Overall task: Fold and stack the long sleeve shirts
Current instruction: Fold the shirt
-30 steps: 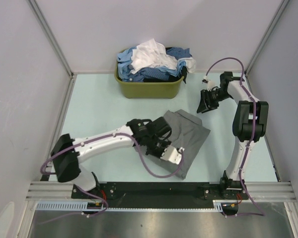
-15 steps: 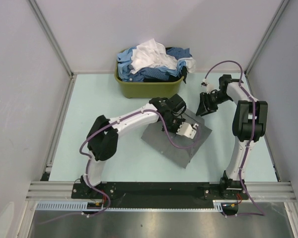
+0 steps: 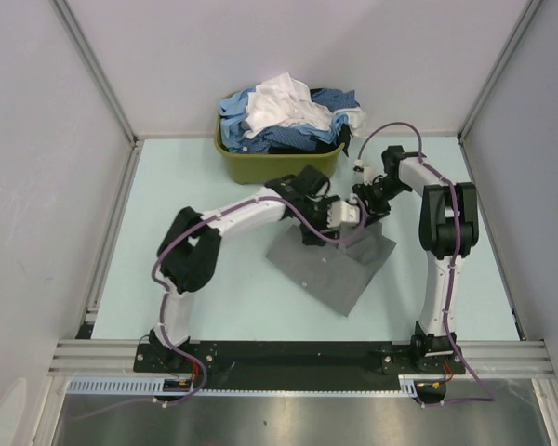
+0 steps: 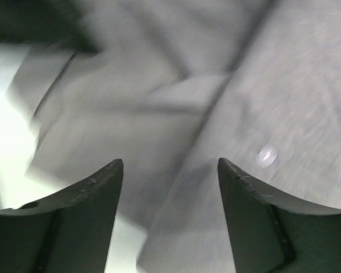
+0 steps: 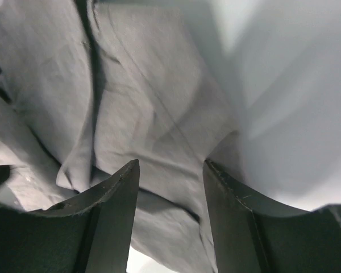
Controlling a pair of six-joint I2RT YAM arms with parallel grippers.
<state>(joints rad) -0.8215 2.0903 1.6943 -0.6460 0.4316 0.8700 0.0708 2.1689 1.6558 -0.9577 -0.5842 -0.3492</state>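
One grey shirt [image 3: 330, 269] lay as a folded packet near the middle of the table [image 3: 181, 200]. It was set askew to the table's edges, with one corner directed toward the near edge. Its far right portion was rumpled, and both claws were positioned over that portion, just beside each other.

The left claw [image 4: 169, 163] was held wide apart above the cloth beside a button [image 4: 267, 154], with nothing between its fingers. The right claw [image 5: 170, 162] was likewise parted over creased cloth, and no pinch on the cloth could be confirmed.

From either claw the bulk of the packet extended toward the near edge. Any further fold or drag was therefore judged to call for a pull in that direction. The remaining shirts [image 3: 284, 116] were heaped in the olive basket [image 3: 279, 169], just beyond the claws at the far side.
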